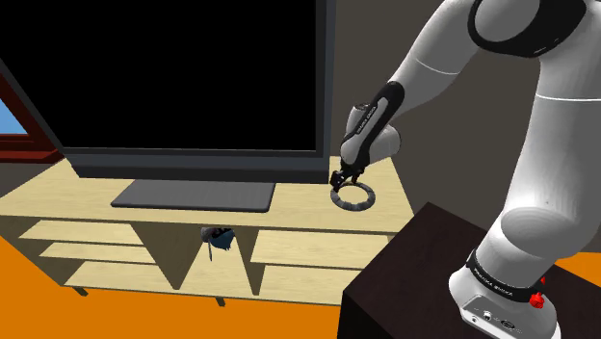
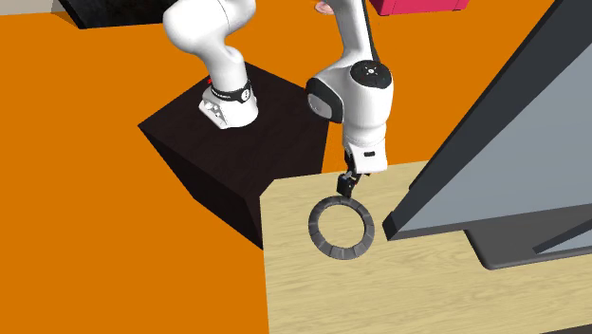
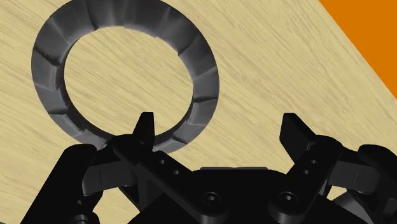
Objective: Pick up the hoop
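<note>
Dark grey hoop (image 3: 205, 83) lies flat on the wooden tabletop (image 3: 273, 63), hole facing up, the spread-open gripper (image 3: 219, 121) at its rim.

Dark grey hoop (image 3: 46, 60); pale wood-grain table (image 3: 273, 70)

A big flat television (image 1: 183, 77) with a plain black screen takes up most of what I see. It stands on a flat dark grey base (image 1: 193, 195). Under that runs a long, low cabinet (image 1: 58, 197) of pale wood with the grain showing.

Below the television the cabinet's front is open, with pale shelves (image 1: 299, 246). In the compartment just under the base sits a small dark bluish object (image 1: 219, 237), too small to make out.

Behind the television is a dull grey-brown wall (image 1: 371, 58). At the shoulder view's left of the television is a reddish-brown window frame (image 1: 24, 135) with blue in it.

The floor (image 1: 29, 308) is flat orange. Well away from the television, across that floor, lies something pinkish-red (image 2: 422, 6), cut off by the second exterior view's edge.
</note>
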`<action>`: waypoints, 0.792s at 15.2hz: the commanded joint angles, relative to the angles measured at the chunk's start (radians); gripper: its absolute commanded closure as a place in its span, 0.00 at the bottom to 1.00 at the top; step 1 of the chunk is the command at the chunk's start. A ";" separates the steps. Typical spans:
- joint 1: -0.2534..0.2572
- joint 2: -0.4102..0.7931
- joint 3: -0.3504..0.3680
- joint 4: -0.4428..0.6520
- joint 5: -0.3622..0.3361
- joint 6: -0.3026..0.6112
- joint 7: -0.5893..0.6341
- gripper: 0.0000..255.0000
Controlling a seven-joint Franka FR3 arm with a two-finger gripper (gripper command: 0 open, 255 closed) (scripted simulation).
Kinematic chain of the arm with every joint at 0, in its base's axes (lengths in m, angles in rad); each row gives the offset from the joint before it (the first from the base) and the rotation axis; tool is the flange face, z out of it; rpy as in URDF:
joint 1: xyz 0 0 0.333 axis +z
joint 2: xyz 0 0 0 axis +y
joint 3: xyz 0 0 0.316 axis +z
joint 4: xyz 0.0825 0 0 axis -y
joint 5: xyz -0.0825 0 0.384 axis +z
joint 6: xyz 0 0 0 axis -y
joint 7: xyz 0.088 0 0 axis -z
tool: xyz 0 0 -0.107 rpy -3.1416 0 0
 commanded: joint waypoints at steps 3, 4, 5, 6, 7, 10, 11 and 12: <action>-0.043 0.186 0.046 0.103 0.054 0.093 -0.043 0.00; -0.050 0.208 0.052 0.117 0.057 0.102 -0.045 0.00; -0.053 0.224 0.056 0.121 0.059 0.113 -0.048 0.00; -0.056 0.239 0.059 0.126 0.060 0.124 -0.049 0.00; -0.060 0.255 0.063 0.131 0.061 0.135 -0.051 0.00; -0.068 0.301 0.072 0.147 0.064 0.166 -0.057 0.00; -0.071 0.317 0.075 0.153 0.065 0.176 -0.058 0.00; -0.073 0.326 0.077 0.156 0.065 0.181 -0.059 0.00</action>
